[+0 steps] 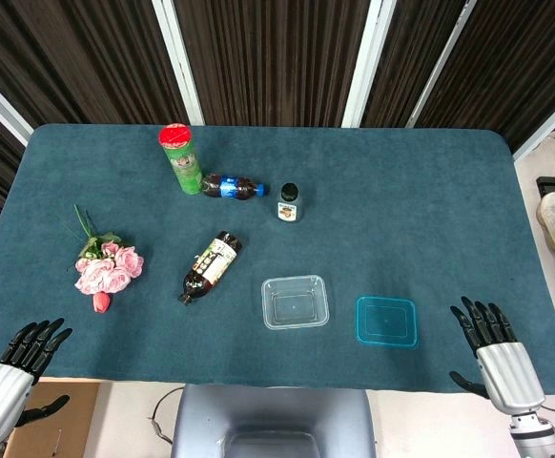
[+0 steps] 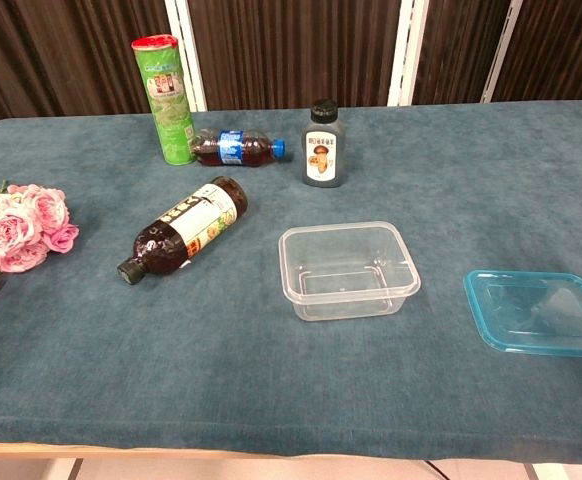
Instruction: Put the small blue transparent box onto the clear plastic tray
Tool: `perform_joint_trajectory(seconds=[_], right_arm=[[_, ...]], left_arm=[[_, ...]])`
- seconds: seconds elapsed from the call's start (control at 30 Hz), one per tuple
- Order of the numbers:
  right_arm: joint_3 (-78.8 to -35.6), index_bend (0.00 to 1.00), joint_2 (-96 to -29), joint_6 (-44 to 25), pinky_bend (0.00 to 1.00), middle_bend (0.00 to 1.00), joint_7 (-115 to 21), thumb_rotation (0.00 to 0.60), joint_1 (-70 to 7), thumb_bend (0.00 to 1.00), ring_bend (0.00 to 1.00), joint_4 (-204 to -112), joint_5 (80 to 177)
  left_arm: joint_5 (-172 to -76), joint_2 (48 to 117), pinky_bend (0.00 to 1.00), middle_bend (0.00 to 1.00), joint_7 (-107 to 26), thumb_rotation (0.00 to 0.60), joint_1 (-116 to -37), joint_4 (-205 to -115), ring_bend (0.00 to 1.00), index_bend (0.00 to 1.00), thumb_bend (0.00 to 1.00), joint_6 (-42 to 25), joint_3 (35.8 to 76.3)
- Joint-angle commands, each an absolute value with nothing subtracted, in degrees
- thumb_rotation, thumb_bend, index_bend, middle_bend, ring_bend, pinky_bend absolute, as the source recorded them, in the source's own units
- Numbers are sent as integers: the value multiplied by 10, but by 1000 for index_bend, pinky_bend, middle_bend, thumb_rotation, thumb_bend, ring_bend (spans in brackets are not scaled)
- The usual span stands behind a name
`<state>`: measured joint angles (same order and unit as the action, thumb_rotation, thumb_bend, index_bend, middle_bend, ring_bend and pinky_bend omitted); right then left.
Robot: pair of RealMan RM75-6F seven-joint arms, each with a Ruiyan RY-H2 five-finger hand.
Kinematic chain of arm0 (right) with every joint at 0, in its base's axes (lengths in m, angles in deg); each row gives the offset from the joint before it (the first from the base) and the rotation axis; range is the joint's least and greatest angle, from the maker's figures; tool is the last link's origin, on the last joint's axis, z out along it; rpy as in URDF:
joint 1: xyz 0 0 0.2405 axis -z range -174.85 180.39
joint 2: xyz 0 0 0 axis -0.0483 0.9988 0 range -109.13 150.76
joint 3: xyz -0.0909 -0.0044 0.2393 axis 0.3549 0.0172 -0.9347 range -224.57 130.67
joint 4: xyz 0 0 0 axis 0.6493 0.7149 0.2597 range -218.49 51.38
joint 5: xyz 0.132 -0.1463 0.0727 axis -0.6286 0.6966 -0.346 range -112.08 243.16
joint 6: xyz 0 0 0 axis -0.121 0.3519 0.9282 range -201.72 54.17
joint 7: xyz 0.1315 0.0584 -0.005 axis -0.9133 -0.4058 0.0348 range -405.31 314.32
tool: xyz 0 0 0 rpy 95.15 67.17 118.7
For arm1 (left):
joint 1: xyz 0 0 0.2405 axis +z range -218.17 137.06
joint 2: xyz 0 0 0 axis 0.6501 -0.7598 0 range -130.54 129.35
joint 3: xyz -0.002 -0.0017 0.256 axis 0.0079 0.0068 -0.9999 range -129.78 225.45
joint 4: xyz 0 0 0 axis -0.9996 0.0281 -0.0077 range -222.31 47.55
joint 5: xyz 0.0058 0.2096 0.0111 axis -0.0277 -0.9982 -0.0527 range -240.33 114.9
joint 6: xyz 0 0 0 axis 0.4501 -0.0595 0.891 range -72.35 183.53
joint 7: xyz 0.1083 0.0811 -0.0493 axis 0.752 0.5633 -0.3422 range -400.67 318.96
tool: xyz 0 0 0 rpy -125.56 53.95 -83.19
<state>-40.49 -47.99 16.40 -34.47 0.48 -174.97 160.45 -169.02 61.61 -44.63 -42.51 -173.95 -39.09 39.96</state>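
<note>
right hand hovers at the near table edge, fingers spread and holding nothing; the left hand is likewise spread and empty at the opposite near corner. just to the inner side of the right hand, near but apart, lies the small blue transparent box, flat on the teal table. further inward, just beside the box, sits the clear plastic tray. the sensible move, i judge, is for the right hand to reach in and grip the box by its shallow rim, lift it clear of the tray wall, then set it down level. the box sits close to the near edge, so a nudge could tip it off. the brown bottle beyond the tray is well apart; the path looks open.
</note>
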Motion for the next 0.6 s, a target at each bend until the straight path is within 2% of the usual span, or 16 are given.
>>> perform_joint_trajectory(seconds=[0.03, 0.2, 0.3, 0.6], right_arm=[[-405, 22, -475, 156, 0, 0, -354, 600, 4, 181, 0, -1754, 1603], [-407, 3, -466, 128, 0, 0, -374, 600, -6, 181, 0, -1758, 1601], [-408, 0, -463, 81, 0, 0, -414, 600, -37, 180, 0, -1752, 1610], [-475, 0, -460, -188, 0, 0, -426, 600, -179, 181, 0, -1757, 1462]], left_arm=[[-1690, 616, 100, 18, -446, 600, -425, -1739, 16, 0, 427, -391, 400], [-1688, 615, 101, 18, -451, 600, -424, -1738, 16, 0, 427, -392, 400], [-1688, 616, 100, 18, -451, 600, -426, -1739, 16, 0, 426, -389, 401], [-1681, 616, 101, 18, -451, 600, -430, -1741, 17, 0, 427, -379, 403]])
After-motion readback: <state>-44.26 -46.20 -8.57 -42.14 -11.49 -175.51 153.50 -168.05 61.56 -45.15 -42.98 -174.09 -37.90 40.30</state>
